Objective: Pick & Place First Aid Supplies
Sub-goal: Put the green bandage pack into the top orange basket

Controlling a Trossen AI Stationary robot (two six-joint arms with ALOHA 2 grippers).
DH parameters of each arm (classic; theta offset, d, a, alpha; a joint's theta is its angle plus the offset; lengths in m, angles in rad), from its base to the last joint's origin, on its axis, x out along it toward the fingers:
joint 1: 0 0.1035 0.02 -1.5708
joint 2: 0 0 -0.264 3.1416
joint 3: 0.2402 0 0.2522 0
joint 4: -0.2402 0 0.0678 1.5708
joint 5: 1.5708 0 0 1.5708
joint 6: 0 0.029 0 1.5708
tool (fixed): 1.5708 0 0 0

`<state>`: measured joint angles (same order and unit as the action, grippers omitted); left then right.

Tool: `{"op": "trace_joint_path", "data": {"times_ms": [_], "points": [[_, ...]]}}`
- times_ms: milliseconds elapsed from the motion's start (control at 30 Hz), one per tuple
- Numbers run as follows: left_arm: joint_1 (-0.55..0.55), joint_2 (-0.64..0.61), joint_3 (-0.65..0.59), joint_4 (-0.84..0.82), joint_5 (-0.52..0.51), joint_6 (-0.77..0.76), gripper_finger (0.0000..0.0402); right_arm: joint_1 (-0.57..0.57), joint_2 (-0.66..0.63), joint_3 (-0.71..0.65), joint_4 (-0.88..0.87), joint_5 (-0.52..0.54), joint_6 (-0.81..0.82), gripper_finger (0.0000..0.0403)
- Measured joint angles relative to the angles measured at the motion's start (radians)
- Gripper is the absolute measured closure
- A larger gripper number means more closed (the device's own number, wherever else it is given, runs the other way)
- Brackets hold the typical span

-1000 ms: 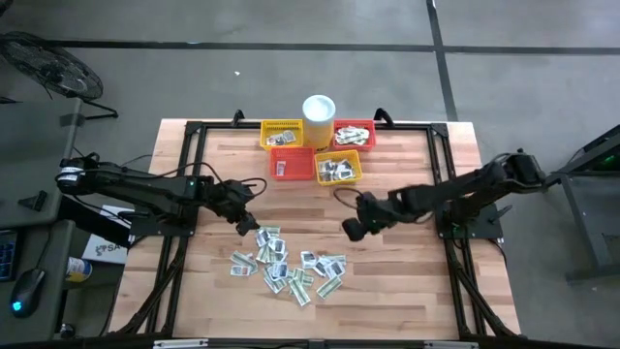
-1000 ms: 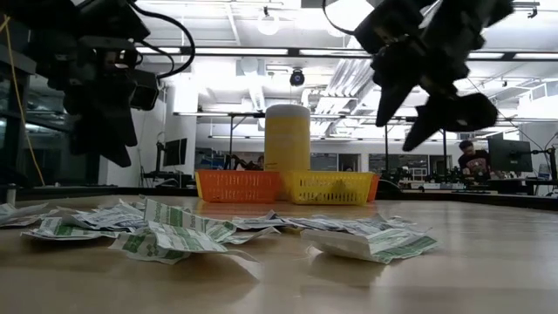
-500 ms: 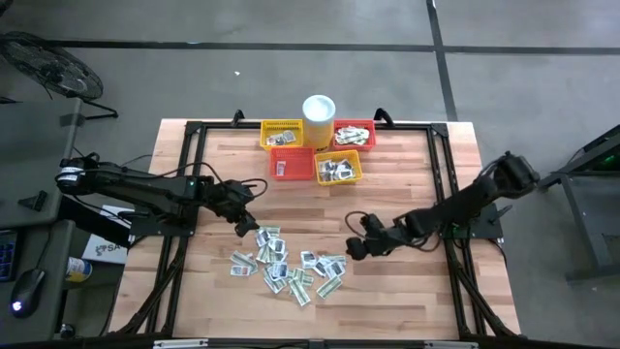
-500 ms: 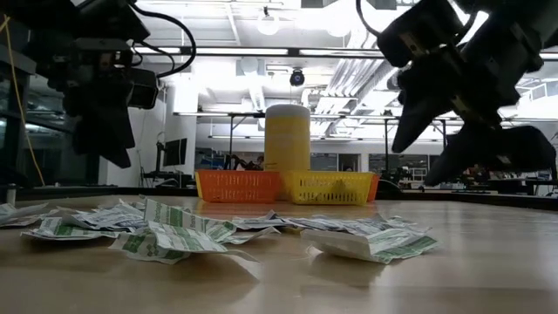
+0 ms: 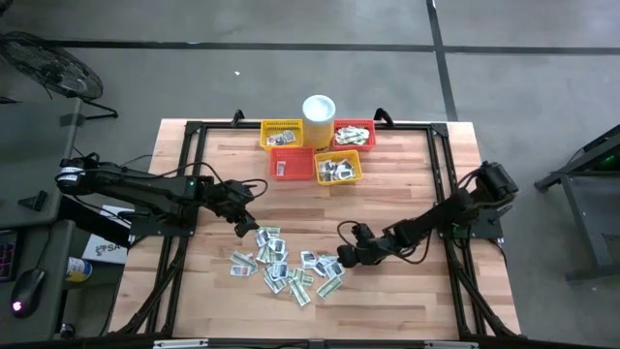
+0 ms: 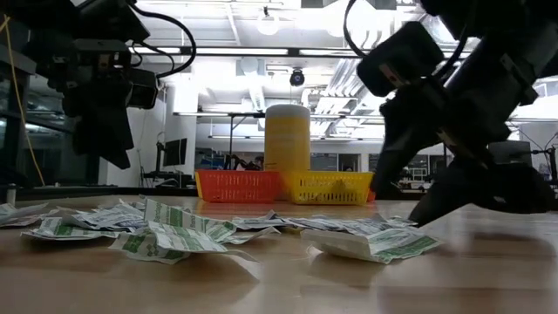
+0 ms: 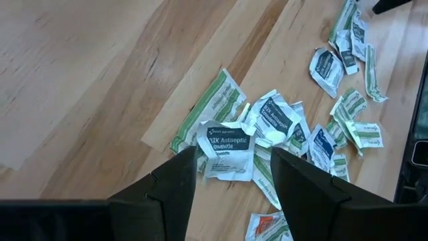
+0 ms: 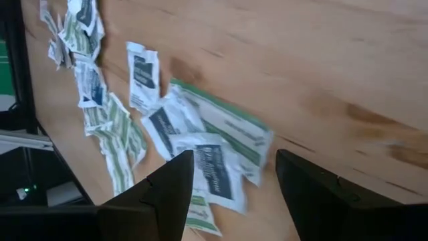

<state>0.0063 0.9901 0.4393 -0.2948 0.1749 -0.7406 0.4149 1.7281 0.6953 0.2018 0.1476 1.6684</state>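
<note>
Right end effector (image 5: 341, 260), fingers half open and empty, hangs low at the right edge of the first aid supplies (image 5: 287, 267) scattered on the near middle tabletop (image 5: 387, 184). Left end effector (image 5: 246, 224) waits open at the pile's far-left edge. Packets look light, flimsy, slippery; pinching a lifted edge seems best.

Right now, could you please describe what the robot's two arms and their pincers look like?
Both arms are dark, slim and jointed, with black cables looping alongside. The left pincer and right pincer each end in two flat, tapered black fingers.
</note>
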Motion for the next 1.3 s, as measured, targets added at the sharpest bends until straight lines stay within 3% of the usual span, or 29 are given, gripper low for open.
{"op": "trace_joint_path", "data": {"times_ms": [367,900,1133,1300], "points": [[0.0,0.0,0.0,-0.001,0.004,0.007,0.0211,-0.003,0.06,0.053,-0.022,0.008,0.029,0.0206],[0.0,0.0,0.0,0.0,0.009,0.014,0.0211,-0.017,0.063,0.05,-0.051,0.002,0.033,0.0395],[0.0,0.0,0.0,0.0,0.001,0.014,0.0211,-0.017,0.054,0.049,-0.046,0.01,0.019,0.0402],[0.0,0.0,0.0,0.001,-0.001,0.012,0.0211,-0.02,-0.01,0.046,-0.065,0.104,-0.022,0.0402]]}}
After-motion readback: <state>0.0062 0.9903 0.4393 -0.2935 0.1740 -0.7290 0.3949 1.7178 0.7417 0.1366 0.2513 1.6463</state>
